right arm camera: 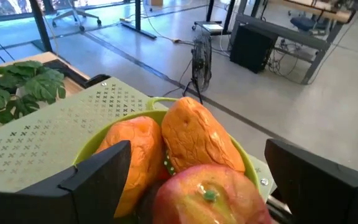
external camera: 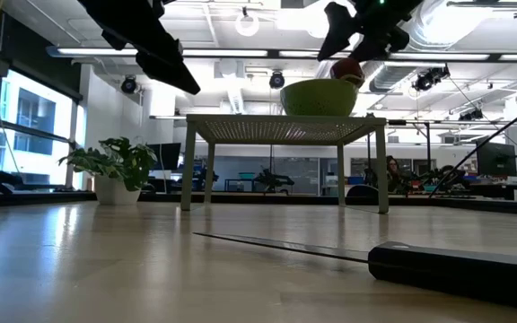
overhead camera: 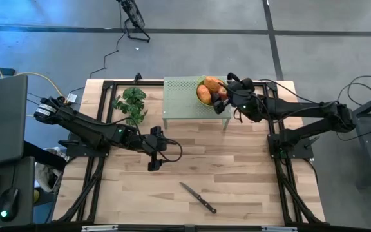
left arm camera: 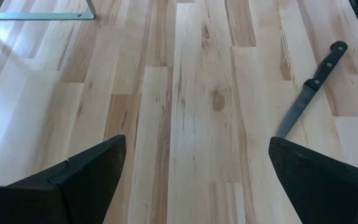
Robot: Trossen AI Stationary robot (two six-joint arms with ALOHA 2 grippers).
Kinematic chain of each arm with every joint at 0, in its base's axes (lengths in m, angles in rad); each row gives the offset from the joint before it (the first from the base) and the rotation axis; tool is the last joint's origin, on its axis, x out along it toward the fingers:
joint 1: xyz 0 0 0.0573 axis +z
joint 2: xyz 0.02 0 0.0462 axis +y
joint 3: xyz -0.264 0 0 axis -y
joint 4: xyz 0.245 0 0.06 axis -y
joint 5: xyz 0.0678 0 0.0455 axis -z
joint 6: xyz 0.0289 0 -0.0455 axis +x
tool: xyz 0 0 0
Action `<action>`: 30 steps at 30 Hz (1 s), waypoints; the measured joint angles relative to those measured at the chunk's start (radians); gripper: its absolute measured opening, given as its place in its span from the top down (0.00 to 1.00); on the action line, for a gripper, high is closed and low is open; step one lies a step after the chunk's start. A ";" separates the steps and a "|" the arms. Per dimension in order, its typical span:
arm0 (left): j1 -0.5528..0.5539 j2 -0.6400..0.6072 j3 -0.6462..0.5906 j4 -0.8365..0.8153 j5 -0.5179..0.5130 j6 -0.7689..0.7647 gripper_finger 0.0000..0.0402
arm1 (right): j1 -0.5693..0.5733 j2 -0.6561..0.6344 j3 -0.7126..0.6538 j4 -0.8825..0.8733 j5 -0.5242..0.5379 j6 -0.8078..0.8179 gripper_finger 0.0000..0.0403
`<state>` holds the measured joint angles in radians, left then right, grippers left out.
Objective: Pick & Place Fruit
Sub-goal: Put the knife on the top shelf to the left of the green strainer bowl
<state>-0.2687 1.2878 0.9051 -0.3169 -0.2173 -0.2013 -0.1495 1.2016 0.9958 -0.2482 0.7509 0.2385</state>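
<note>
The fruit sits piled in a green bowl (right arm camera: 157,109) on a small green perforated stand (overhead camera: 182,96) at the far edge of the wooden table (overhead camera: 192,174). In the right wrist view two orange oblong pieces lie side by side, one (right arm camera: 135,155) touching the other (right arm camera: 197,140), and a red apple (right arm camera: 213,193) rests against them on the side nearest the camera. From above, the red apple shows beside the orange ones at the bowl's right side.

The right gripper (overhead camera: 232,90) hangs just over the right side of the bowl, its fingers (right arm camera: 98,174) spread wide with nothing between them. The apple lies directly below and between them, the orange pieces just beyond. In the low view the gripper (external camera: 353,36) hovers just above the bowl's rim, with the apple (external camera: 348,70) peeking over the edge beneath it.

The left gripper (overhead camera: 154,147) waits above the middle of the table, well apart from the stand, its fingers (left arm camera: 86,177) also spread and holding nothing; only bare boards lie under it.

A black-handled knife (overhead camera: 198,197) lies flat near the front of the table. A green leafy plant (overhead camera: 131,104) stands just left of the stand.
</note>
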 joint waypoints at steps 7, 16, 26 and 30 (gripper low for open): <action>0.000 0.015 0.001 0.014 0.001 0.024 0.03 | 0.027 -0.035 0.000 0.010 -0.002 -0.027 0.10; 0.000 0.020 0.000 0.024 0.026 0.040 0.03 | 0.109 -0.102 0.000 0.029 -0.025 -0.052 0.10; 0.000 0.020 0.000 0.010 0.026 0.031 0.03 | 0.281 -0.101 0.000 0.028 -0.121 0.035 0.10; 0.000 0.020 0.000 -0.004 0.028 0.013 0.03 | 0.368 -0.098 0.000 0.022 -0.129 0.086 0.10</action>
<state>-0.2687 1.3079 0.9054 -0.3207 -0.1894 -0.1885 0.2188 1.1034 0.9955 -0.2264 0.6216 0.3244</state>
